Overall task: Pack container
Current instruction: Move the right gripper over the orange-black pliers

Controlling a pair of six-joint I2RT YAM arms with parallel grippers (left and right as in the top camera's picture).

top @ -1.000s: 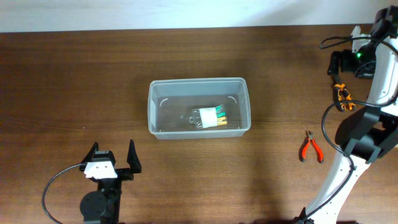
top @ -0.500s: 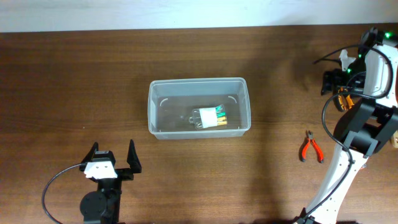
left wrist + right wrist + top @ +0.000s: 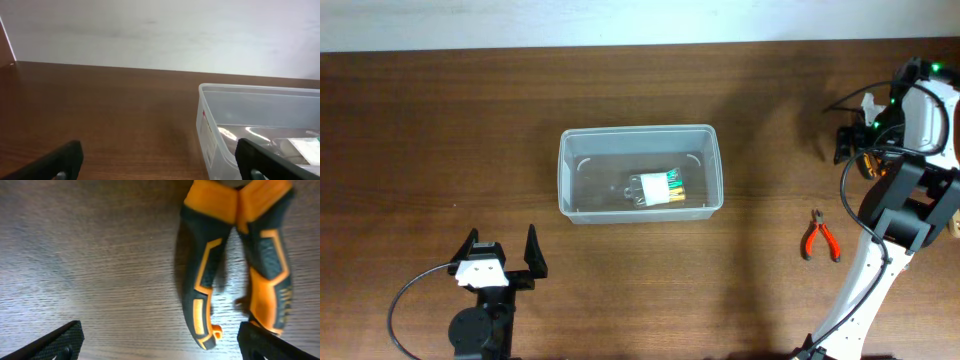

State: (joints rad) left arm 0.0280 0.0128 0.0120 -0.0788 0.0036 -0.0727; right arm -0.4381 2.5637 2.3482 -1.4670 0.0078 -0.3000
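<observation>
At the near left of the worktop [image 3: 440,130], the left tool [image 3: 501,245] is seen from overhead with its two fingers set wide apart and nothing between them. In the left wrist view the same tool [image 3: 165,167] shows only as two dark fingertips [image 3: 65,160] in the lower corners, with bare wood between them.

The container [image 3: 640,130] stands near the middle of the worktop, beyond the left tool and a little to its right, well apart from it. It is upright, with its long side running left to right. A small packet [image 3: 658,188] of white, green and yellow pieces lies on its floor, right of centre. In the left wrist view the container [image 3: 210,130] fills the right half, and an edge of the packet [image 3: 305,147] can be made out through the clear plastic.

Further right, red pliers [image 3: 820,237] lie on the worktop, well apart from the container.

At the far right, the right tool [image 3: 844,146] is held low over orange pliers [image 3: 872,163], which are mostly hidden by the arm from overhead. In the right wrist view the right tool [image 3: 165,345] is seen spread wide, a fingertip [image 3: 60,340] in each lower corner. The orange pliers [image 3: 235,255] lie flat on the wood with both orange-and-black handles pointing toward the camera. The right handle ends just beside the right fingertip; whether they touch cannot be told.
</observation>
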